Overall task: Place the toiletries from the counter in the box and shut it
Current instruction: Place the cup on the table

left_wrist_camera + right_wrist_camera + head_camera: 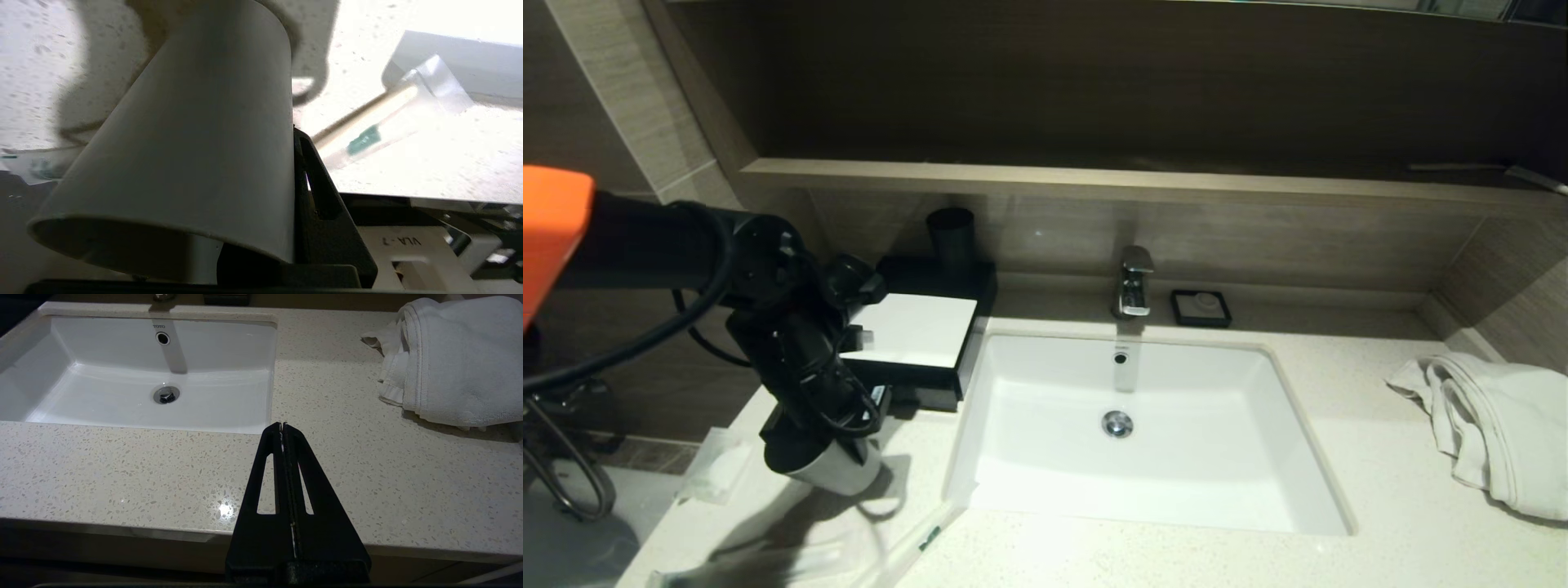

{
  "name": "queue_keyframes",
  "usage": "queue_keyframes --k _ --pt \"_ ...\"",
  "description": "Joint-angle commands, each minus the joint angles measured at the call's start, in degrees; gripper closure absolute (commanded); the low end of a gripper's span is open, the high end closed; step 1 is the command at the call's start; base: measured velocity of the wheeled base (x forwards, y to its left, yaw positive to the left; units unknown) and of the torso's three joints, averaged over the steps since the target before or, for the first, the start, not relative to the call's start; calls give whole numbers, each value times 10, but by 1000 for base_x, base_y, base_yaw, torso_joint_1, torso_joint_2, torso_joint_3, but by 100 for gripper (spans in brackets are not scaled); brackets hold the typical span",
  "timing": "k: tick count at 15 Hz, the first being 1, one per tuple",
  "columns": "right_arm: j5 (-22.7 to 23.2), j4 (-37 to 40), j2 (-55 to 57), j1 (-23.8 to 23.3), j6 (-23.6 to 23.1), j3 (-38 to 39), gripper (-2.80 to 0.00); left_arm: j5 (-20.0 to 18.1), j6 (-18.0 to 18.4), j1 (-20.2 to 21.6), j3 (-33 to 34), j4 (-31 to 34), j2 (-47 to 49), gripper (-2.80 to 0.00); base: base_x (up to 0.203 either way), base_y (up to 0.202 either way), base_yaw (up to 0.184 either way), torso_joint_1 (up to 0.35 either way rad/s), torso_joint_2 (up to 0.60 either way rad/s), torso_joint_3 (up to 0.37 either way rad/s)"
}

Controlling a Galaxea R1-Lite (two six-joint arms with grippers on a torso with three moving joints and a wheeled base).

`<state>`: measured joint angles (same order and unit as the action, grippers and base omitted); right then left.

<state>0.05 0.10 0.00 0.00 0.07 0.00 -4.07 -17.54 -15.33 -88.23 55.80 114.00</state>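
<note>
My left gripper (845,445) is shut on the wall of a pale grey cup (837,474), which hangs tilted just above the counter (1380,531) in front of the box (915,331). One black finger (310,171) lies against the outside of the cup (196,143); the other is hidden. The box is black with a white top panel. A long clear sachet with a green mark (923,539) (367,132) lies by the basin's front left corner. Other sachets (768,563) lie at the counter's front left, and a squarish clear packet (715,465) sits at its left edge. My right gripper (282,425) is shut and empty.
The white basin (1013,490) fills the counter's middle, with a chrome tap (1134,282) behind it. A black soap dish (1201,308) sits beside the tap, a dark cup (951,233) behind the box, and a white towel (1494,425) (453,355) at the right.
</note>
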Motion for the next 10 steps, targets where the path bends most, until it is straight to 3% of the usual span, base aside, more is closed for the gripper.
queue_keyframes --k 1,5,10 --pt "0 0 0 0 0 0 0 18 4 -2 -4 3 14 0 0 0 0 0 0 0" --pt "0 0 0 0 0 0 0 49 15 -4 -5 2 20 0 0 0 0 0 0 0" --pt "1 0 0 0 0 0 0 49 21 -9 -16 4 25 0 0 0 0 0 0 0"
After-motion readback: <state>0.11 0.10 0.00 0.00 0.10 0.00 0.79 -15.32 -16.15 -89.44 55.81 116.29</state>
